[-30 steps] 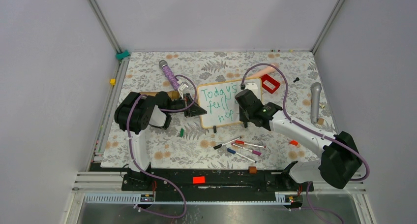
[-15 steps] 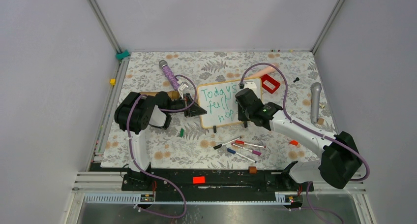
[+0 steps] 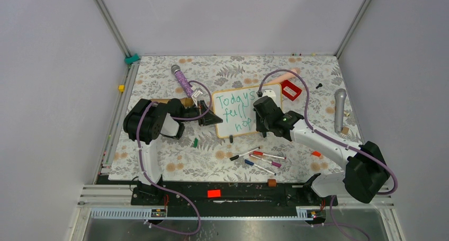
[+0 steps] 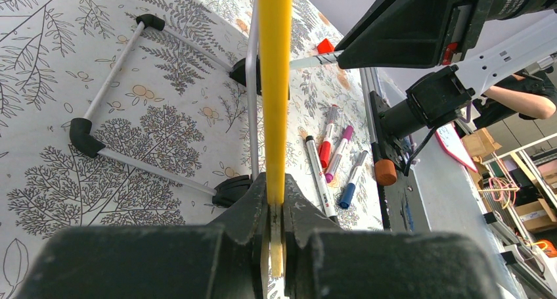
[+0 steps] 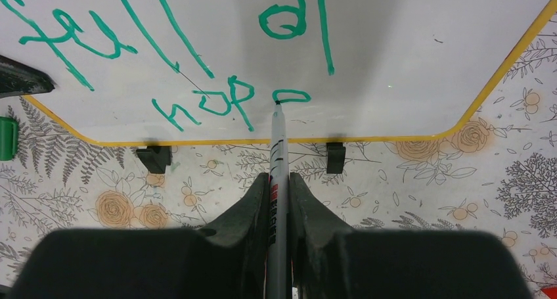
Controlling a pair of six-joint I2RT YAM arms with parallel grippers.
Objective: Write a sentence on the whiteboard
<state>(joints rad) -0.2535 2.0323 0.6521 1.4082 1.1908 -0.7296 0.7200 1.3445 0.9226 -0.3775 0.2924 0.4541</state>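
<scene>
Right gripper [image 5: 278,181] first: you've got it clamped tight on a marker [image 5: 278,148], fingers pinched on the barrel, and the tip is touching the whiteboard [image 5: 407,49] right at a small green loop just after "hop". From the top camera that gripper [image 3: 263,116] sits over the lower right part of the whiteboard [image 3: 225,125], covering a bit of it

Your left gripper [image 4: 276,194] is closed on the whiteboard's yellowish frame [image 4: 274,82], pinching the edge between both fingers. In the top view it's [image 3: 209,116] on the left side of the frame, roughly mid-height

The whiteboard is around the middle of the floral counter [image 3: 159,145], propped up on its little black feet [image 5: 154,158], between your two arms. The sentence [image 3: 233,114] is in green, three lines: "Todays", "full" and a couple more letters, then "hop" plus that loop at the marker tip. Up close, the bottom line [image 5: 240,92] sits near the lower edge of the frame

Nearer to you than the whiteboard, there's a bunch of loose markers [image 3: 259,159] lying on the counter, well apart from both grippers; the left wrist camera catches them too [image 4: 335,148], red, purple and blue caps among them
</scene>
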